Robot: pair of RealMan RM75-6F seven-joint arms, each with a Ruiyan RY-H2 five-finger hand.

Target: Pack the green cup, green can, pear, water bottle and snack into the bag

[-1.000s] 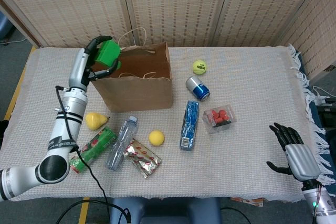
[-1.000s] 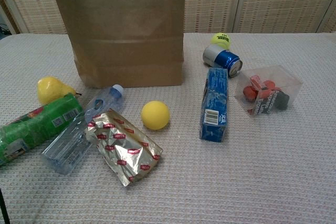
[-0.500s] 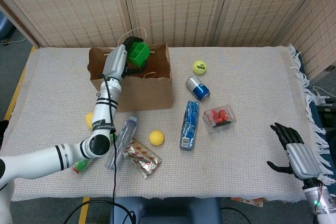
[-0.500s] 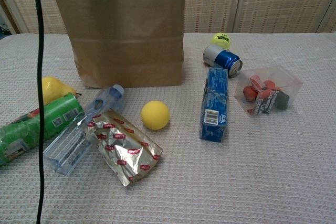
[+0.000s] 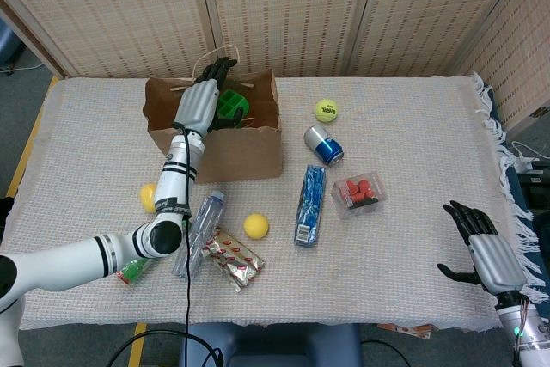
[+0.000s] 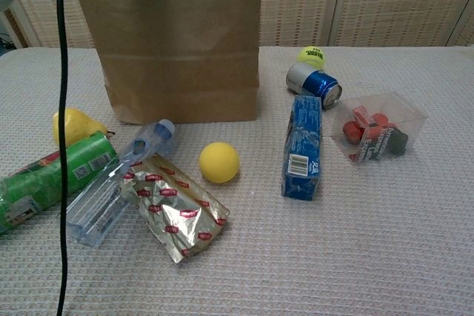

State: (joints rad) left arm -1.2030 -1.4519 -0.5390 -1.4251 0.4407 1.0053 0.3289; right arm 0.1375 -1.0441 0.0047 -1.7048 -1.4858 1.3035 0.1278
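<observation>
Green cup (image 5: 230, 106) sits low in the bag (image 5: 225, 150) mouth with the left hand (image 5: 199, 102) on it, grip unclear. Right hand (image 5: 483, 247) idles open. Snagging a handle could tip the bag

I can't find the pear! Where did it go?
In the chest view the pear lies on the table's left side, just behind the green can and left of the water bottle.

A staged test room — a cloth-covered table (image 5: 412, 238) ringed by woven folding screens (image 5: 284, 6), cables on the floor.
</observation>
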